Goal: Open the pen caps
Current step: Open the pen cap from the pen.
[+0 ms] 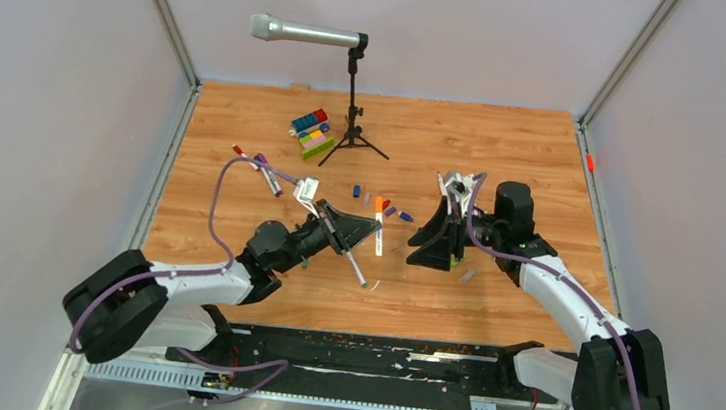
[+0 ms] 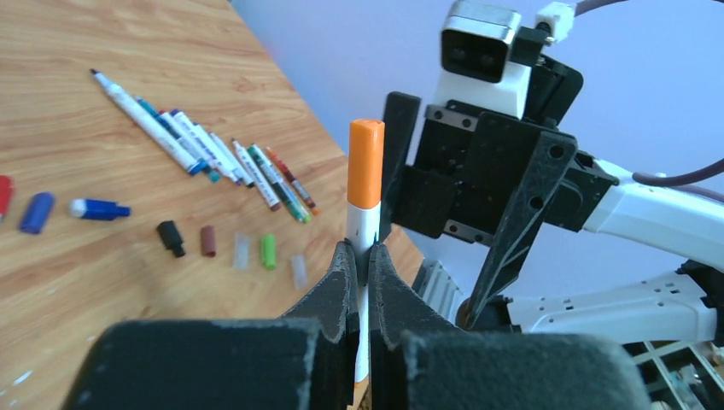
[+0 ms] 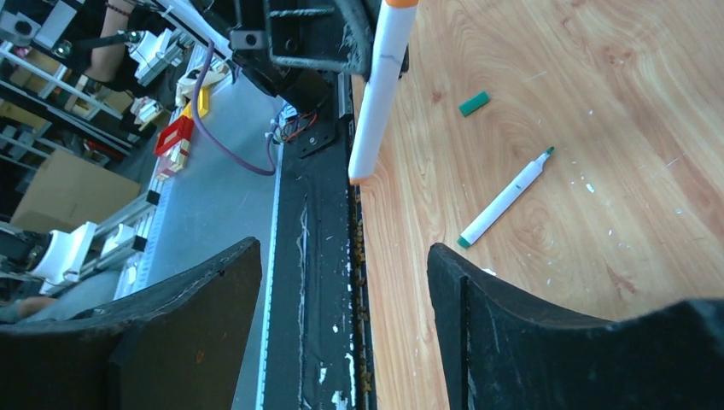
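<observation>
Top view: left claw (image 1: 375, 228) is clenched on the white barrel of a pen (image 1: 378, 242) near mid-bench (image 1: 504, 158). The orange cap (image 1: 379, 205) is on, at the end toward the far side. Right claw (image 1: 428, 249) sits just beside it on the right, apart from the pen. Loose caps (image 1: 391, 210) lie just beyond, with bare pens (image 1: 267, 174) farther left.

Left wrist view: the pads grip the barrel just below the cap. The cap is seated and clear of the pads, its whole length free. Right claw stands behind the pen, jaws spread, nothing in them. The bench carries a row of bare pens and a line of pulled caps, a black cap (image 2: 171, 237) and a brown cap (image 2: 207, 241) among them.

Right wrist view: claw released, fingers wide. The pen hangs ahead of the tips toward the upper edge, not between them, and the frame cuts off its cap. A green pen (image 3: 504, 201) without a cap and a green cap (image 3: 474, 102) lie on the bench past it.

Judgement: most pens look done. The step in hand is the orange cap, with one claw holding and the other not yet on it. The next move calls for the right claw to reach cap height, set its jaws across the cap alone and close. It should then pull straight along the barrel while the left claw holds firm. A skewed pull could slide the barrel through the pads.
</observation>
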